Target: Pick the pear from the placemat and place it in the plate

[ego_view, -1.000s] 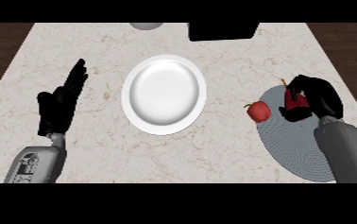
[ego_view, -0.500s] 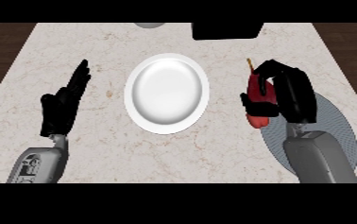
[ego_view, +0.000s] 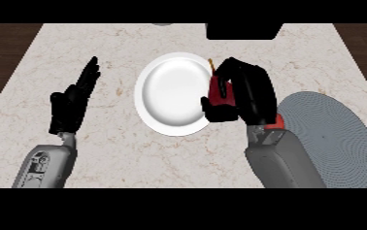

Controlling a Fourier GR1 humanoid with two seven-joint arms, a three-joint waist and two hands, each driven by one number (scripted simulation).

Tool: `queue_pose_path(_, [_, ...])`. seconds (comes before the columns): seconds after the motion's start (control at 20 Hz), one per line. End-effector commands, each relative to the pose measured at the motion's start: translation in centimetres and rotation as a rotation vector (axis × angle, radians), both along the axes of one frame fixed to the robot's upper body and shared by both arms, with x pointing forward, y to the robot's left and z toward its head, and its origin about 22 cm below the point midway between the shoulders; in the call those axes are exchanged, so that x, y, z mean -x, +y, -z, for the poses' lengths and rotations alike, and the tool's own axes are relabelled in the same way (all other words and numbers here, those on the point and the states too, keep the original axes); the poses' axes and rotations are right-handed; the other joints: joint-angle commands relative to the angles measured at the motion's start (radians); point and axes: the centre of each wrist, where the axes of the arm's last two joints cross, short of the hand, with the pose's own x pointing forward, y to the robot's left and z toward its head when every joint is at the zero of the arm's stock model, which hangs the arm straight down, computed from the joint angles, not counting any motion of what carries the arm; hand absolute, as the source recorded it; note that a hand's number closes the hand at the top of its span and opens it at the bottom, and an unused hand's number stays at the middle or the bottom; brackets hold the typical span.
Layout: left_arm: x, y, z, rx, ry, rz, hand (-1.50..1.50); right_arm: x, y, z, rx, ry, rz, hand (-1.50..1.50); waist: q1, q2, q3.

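My right hand (ego_view: 240, 95) is curled round the pear (ego_view: 219, 89), pinching it between thumb and fingers, its stem poking up past my fingertips. The fruit sits on the palm side of my hand, lifted, at the plate's (ego_view: 175, 93) right rim. To do this well, I judge I should carry it further over the plate's middle and lower it before letting go, so it doesn't roll. My left hand (ego_view: 72, 103) rests open, well apart.

Red pear (ego_view: 219, 89); white plate (ego_view: 172, 94); grey placemat (ego_view: 326, 127) (finely ribbed); beige-veined marble counter (ego_view: 143, 156).
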Motion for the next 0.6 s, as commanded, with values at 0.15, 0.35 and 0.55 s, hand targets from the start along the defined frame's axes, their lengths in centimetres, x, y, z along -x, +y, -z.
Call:
queue_pose_path(0.15, [-1.5, -1.0, -0.8, 0.013, -0.015, 0.030, 0.00, -3.6, 5.9, 0.6, 0.011, 0.050, -0.037, 1.50, 0.018, 0.006, 0.001])
queue_pose_path(0.35, [0.7, -2.0, -0.6, 0.015, -0.002, 0.038, 0.00, -5.2, 7.5, 2.8, 0.169, 0.092, 0.028, 1.50, 0.041, 0.007, 0.001])
queue_pose_path(0.55, [-1.3, -0.4, -2.0, 0.009, -0.014, 0.042, 0.00, -6.7, 7.6, 5.7, 0.224, 0.158, 0.059, 1.50, 0.040, 0.012, 0.001])
